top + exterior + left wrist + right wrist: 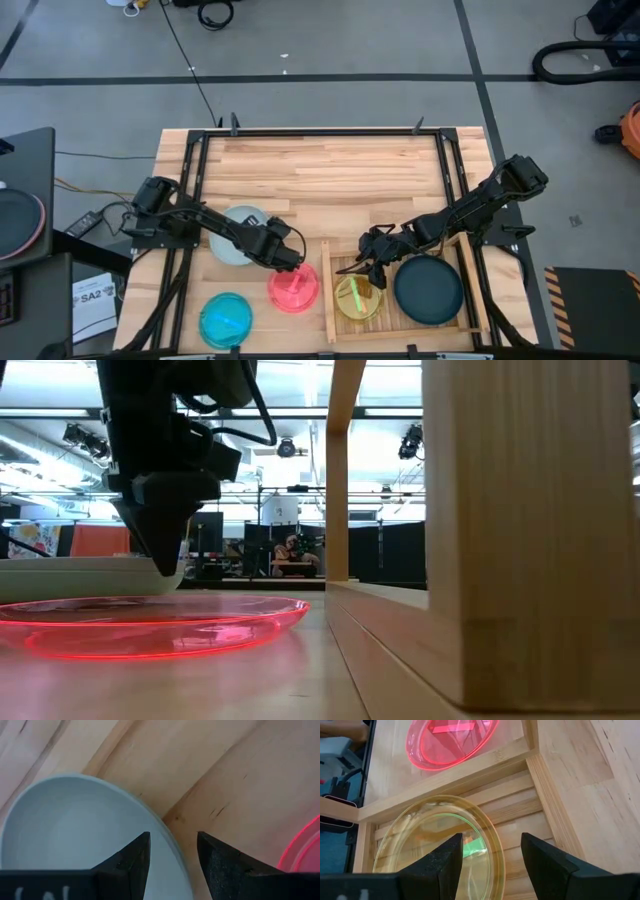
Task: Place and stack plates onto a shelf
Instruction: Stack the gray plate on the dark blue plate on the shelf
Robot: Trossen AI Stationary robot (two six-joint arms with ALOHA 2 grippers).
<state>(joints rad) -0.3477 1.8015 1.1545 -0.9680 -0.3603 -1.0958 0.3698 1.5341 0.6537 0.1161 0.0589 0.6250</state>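
Observation:
My left gripper (290, 258) is open and points down at the table. Its fingers stand on either side of the pale mint plate's (232, 240) rim (172, 852), next to the pink plate (293, 288). My right gripper (368, 268) is open over the left half of the wooden shelf (327, 290). It straddles the rim (490, 832) of the yellow-green plate (357, 297), which lies on the slats. A dark teal plate (428, 290) lies flat in the shelf's right half. A cyan plate (225, 320) rests on the table near its near edge.
The shelf's raised rim (450, 782) runs between the pink plate (452, 737) and the yellow-green one. In the low view the pink plate (150, 625) lies in front of the pale plate (70, 575). Bare plank tabletop (330, 170) stretches toward the far edge.

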